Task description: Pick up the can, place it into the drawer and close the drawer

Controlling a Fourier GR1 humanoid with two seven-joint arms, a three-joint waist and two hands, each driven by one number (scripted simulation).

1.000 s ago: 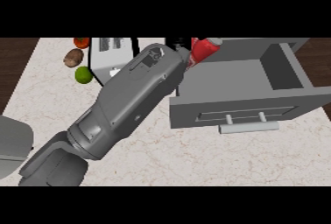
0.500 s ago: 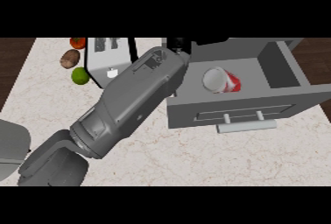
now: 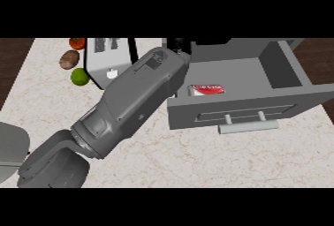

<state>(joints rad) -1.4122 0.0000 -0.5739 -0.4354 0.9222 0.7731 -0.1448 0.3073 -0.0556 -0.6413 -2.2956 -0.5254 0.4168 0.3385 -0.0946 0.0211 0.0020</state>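
The red and white can [image 3: 206, 90] lies on its side inside the open grey drawer [image 3: 285, 70], close behind the drawer's front panel and near its left side. The drawer's bar handle [image 3: 248, 127] faces me. My left forearm runs diagonally from the lower left up to the drawer's rear left corner. Only a small black part of my left hand [image 3: 176, 43] shows past the wrist there, apart from the can; the forearm hides the remainder of the hand. A grey object shows at the left edge.
A white toaster [image 3: 108, 62] stands at the back left of the counter. Beside it lie a tomato [image 3: 77, 43], a potato [image 3: 68, 59] and a lime [image 3: 79, 77]. Dark floor shows beyond the counter's left and right edges.
The can left my left hand, dropped into the drawer and came to rest on its side by the front panel. My left hand stayed about where it was.
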